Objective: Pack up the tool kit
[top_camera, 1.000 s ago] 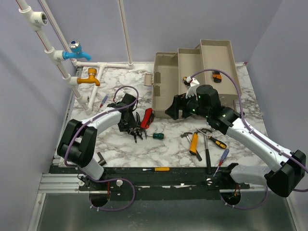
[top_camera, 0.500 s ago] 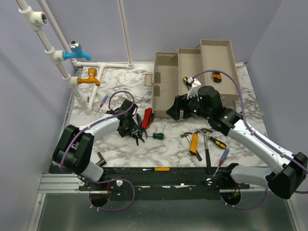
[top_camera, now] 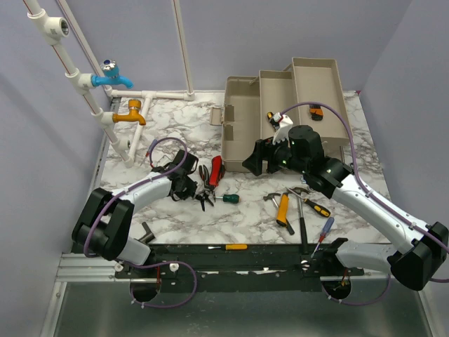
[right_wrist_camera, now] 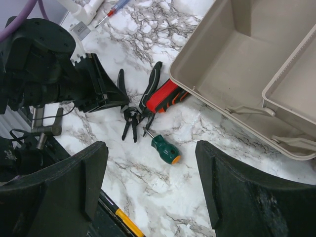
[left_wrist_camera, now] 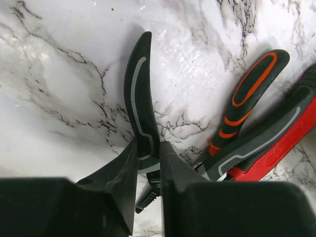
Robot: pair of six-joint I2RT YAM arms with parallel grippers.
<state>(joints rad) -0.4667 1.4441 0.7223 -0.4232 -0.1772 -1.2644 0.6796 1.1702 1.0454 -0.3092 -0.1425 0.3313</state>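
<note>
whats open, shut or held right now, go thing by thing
toolbox: open, trays folded out
left claw: shut on black pliers handle
right claw: open, empty
black pliers: lying on table

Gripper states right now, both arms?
left gripper: closed on one handle of the black-handled pliers.
right gripper: open, holding nothing.

No text, label, brand, number or sign can be read on anything in these views.
</note>
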